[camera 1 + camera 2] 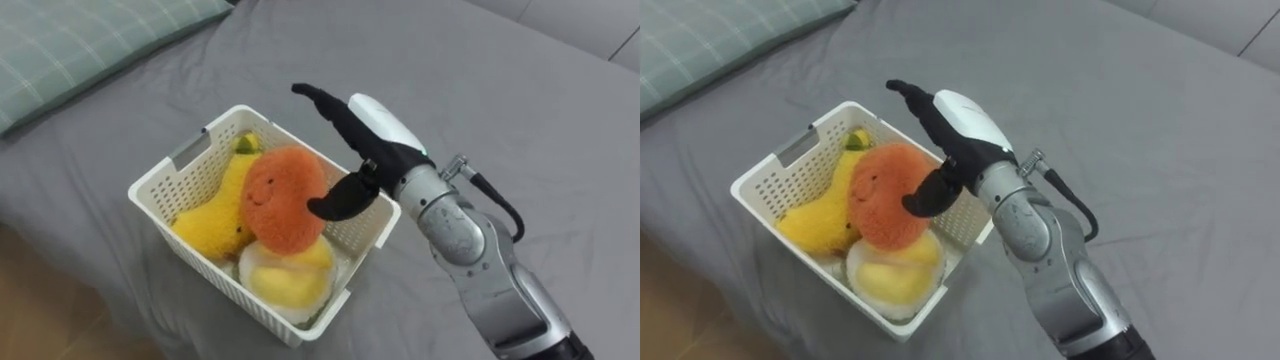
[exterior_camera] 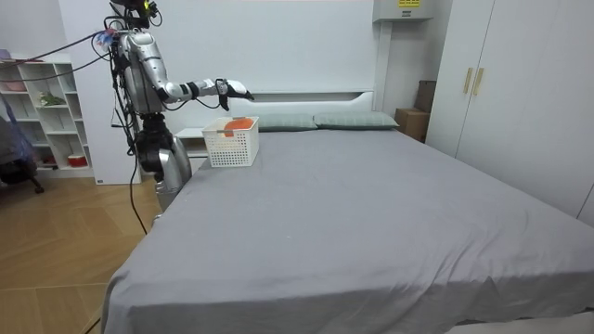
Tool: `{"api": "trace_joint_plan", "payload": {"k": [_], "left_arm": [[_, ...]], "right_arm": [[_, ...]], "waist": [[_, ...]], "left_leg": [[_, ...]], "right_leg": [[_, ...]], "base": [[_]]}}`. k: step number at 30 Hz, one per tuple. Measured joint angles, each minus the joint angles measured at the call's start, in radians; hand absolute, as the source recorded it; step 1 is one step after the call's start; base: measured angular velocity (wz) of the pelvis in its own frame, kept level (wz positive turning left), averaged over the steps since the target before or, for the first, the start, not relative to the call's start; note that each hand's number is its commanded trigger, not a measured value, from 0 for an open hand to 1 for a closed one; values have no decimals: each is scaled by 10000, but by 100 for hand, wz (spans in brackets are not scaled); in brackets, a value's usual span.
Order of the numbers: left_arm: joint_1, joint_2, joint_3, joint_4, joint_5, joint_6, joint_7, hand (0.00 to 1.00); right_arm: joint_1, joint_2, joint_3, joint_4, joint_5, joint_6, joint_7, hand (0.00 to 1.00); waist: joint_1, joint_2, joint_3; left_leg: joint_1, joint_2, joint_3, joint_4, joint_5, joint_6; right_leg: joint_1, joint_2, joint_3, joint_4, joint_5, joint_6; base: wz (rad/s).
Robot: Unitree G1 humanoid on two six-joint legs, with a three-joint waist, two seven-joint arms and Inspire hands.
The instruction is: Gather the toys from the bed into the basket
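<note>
Right hand (image 1: 378, 125) is hovering open and empty over the orange plush (image 1: 285, 200); best be lifting straight up, sparing the basket (image 1: 158, 195).

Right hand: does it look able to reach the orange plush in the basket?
Probably yes: the right hand hangs open right by the orange plush, which tops the pile in the white basket, nothing covering it.

3 plush toys lie piled in the white basket (image 1: 165, 178). The round orange plush (image 1: 283, 197) sits topmost, just left of the right hand (image 1: 372, 125). The yellow plush (image 1: 213, 217) lies farther left, and the pale-yellow plush (image 1: 288, 277) lies below.
</note>
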Motion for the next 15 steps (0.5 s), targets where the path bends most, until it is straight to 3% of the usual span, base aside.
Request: {"api": "trace_joint_plan", "payload": {"k": [1,4,9,15], "left_arm": [[1,3,7,-2,1,-66,0,0],[1,1,11,-2,-19,-121,-1,0],[60,-18,19,-2,-232,-274,-3,0],[61,-50,99,111,-451,-308,-37,0]], "right_arm": [[92,-4,-153,-1,39,-67,-60,0],[576,-57,-748,53,228,-368,-360,0],[1040,-150,-1519,82,197,-399,-630,0],[1579,-234,-2204,76,194,-542,-1028,0]], "waist": [[-58,-37,-25],[-171,7,4],[-465,72,3],[-891,555,-151]], "left_leg": [[35,0,17,-3,3,4],[222,5,90,-34,7,14],[316,44,304,-57,0,20],[593,113,783,-248,-18,52]], "right_leg": [[17,-4,4,0,0,0],[142,-12,50,-8,1,3],[147,0,291,3,2,19],[169,21,839,48,26,58]], "base": [[0],[-8],[-12],[-24]]}}
